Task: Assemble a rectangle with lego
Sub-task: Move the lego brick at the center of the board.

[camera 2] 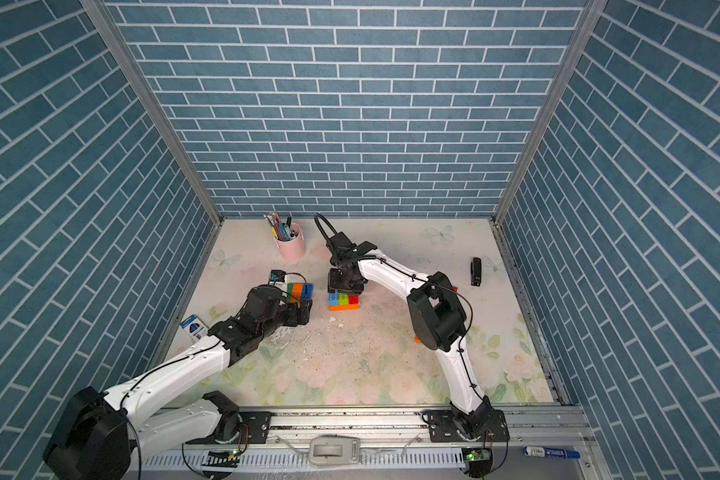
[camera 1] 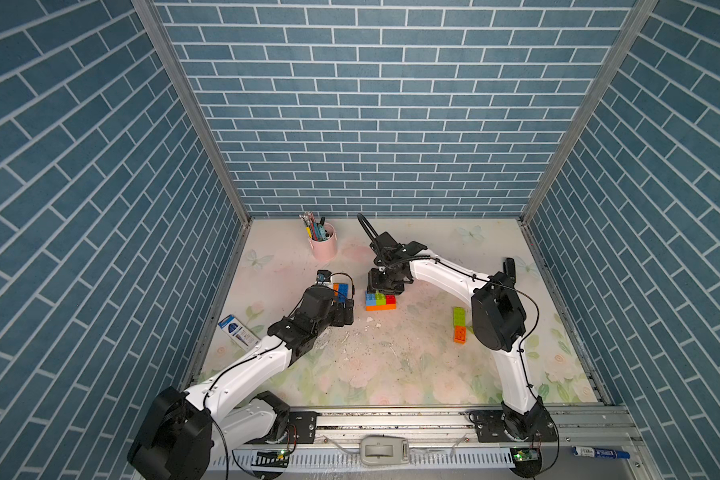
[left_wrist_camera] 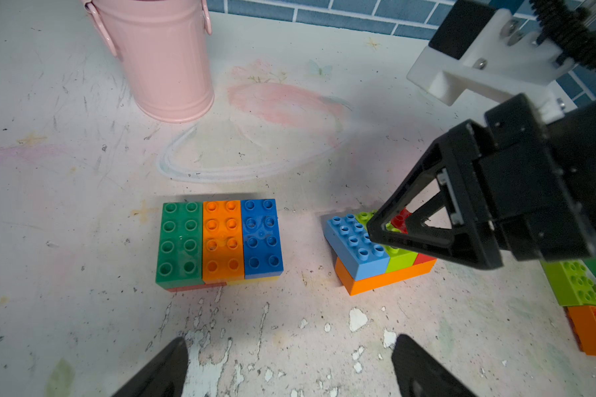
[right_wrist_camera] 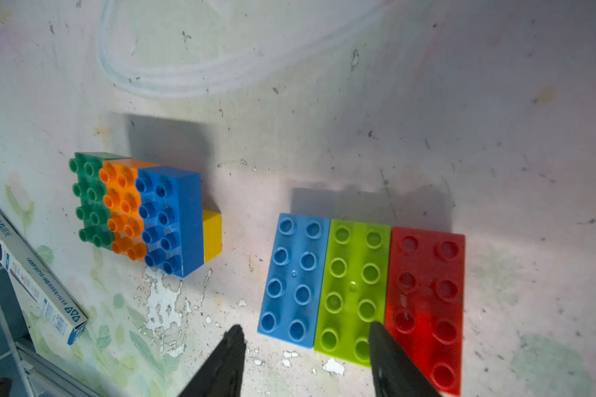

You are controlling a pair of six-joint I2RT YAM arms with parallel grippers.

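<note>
Lego stack directly beneath downward-facing right pincer

A pink pen cup stands rearward; a blue-white box lies left.

Loose lime and orange bricks, partly beyond frame edge.

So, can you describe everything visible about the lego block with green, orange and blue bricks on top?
The block is glossy plastic, two layers high. On top, a dark green brick, an orange brick and a blue brick lie side by side, touching, studs up, forming a rectangle. Beneath, a red edge and a yellow brick show. It lies flat on the table, between the pink cup and the open left tool, which does not touch it.
</note>
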